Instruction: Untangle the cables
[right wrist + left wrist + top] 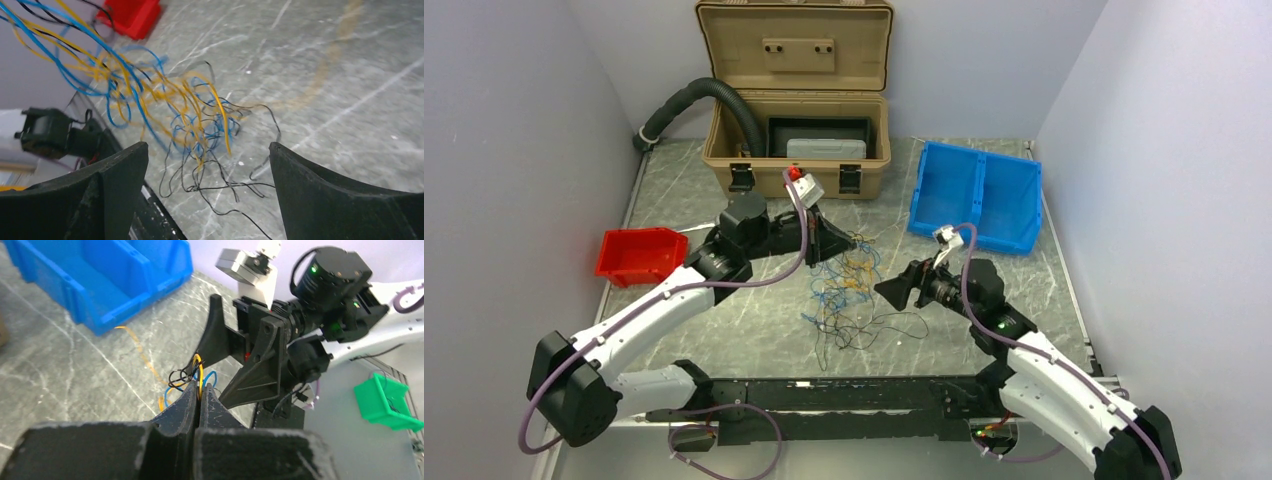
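Two stances — left gripper (200, 390) tight on the cables (220, 110), right gripper (209, 146) wide open beside them.

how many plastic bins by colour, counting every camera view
red bin: 1
blue bin: 1
green bin: 1 (seen only from the left wrist)
total: 3

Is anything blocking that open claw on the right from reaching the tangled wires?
Nothing visible does. The open right gripper faces the cables directly, with no object between. The left gripper pinches a few strands from the opposite side.
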{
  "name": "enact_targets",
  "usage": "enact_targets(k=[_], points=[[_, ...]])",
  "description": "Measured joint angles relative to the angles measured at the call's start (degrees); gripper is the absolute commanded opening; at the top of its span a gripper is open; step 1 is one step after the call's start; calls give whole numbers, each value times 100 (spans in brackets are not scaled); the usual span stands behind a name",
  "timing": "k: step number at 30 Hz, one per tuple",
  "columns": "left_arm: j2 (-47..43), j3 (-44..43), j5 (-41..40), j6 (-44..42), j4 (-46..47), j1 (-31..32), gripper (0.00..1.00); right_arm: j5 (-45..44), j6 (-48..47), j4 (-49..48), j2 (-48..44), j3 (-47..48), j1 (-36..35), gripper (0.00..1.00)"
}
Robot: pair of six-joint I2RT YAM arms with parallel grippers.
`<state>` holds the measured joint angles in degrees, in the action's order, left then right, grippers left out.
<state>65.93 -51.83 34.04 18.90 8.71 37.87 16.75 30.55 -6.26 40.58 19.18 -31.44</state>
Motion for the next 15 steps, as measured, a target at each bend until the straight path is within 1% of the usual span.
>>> enact_targets(k=[4, 6, 9, 15], points=[[96, 0, 280, 4, 9, 114, 0, 645, -284, -356, 420, 179, -7, 89], [129, -11, 389, 4, 22, 153, 0, 841, -367, -518, 586, 199, -11, 86], [195, -70, 476, 4, 31, 214, 0, 1084, -455, -739, 811, 264, -28, 78], [278, -116, 518, -15, -7, 291, 0, 1534, -391, -1440, 1285, 356, -140, 53]])
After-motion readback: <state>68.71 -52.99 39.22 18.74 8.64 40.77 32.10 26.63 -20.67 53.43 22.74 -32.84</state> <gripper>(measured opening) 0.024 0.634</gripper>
